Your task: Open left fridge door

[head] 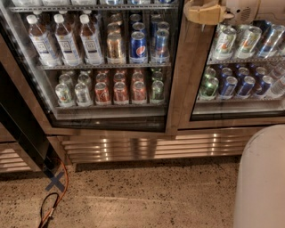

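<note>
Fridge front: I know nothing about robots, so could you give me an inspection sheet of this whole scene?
Surface: speckled floor with a blue cross mark.
Job's things: left fridge door, glass, bottles and cans behind it.
Clutter: nothing seen.
Grippers: gripper at top, before the frame between both doors.
Cables: orange cable on the floor, lower left.
Surroundings: right glass door fronting cans; ribbed grille below; white rounded shape lower right.
</note>
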You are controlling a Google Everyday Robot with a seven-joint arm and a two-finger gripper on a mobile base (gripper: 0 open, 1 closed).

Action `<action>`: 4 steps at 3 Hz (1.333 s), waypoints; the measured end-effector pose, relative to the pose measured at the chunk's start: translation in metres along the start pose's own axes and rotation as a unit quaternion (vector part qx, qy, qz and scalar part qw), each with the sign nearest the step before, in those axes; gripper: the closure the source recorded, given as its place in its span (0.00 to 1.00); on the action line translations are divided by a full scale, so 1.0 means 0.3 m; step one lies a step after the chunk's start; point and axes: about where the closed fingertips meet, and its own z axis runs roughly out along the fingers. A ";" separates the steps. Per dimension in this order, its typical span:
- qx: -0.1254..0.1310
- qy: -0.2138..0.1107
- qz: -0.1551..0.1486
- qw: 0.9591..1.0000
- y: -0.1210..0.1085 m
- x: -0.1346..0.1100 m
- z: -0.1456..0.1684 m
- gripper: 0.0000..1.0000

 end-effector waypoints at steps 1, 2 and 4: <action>0.000 0.000 0.000 1.000 0.000 0.000 0.000 0.55; 0.000 0.000 0.000 1.000 0.000 0.000 0.000 0.43; 0.000 0.000 0.000 1.000 0.000 0.000 0.001 0.52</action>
